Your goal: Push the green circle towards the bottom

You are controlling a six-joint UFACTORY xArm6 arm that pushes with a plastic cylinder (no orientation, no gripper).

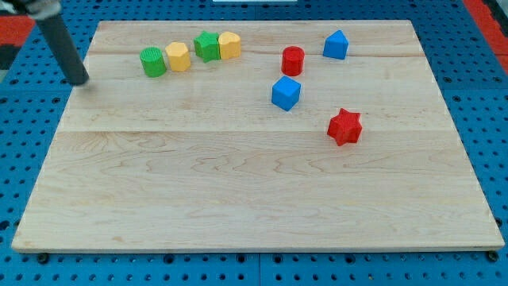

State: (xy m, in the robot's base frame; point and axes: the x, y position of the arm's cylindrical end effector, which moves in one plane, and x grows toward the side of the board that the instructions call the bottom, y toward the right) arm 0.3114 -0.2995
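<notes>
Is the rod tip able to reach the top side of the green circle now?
Probably yes: my tip sits left of the green circle with bare board between; only the yellow block touches its right side.

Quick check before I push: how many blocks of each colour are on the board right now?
Green: 2, the green circle and a green star-like block
Yellow: 2, at and
Red: 2, a red cylinder and a red star
Blue: 2, a blue cube and a blue block
Total: 8
My tip sits left of the green circle.
</notes>
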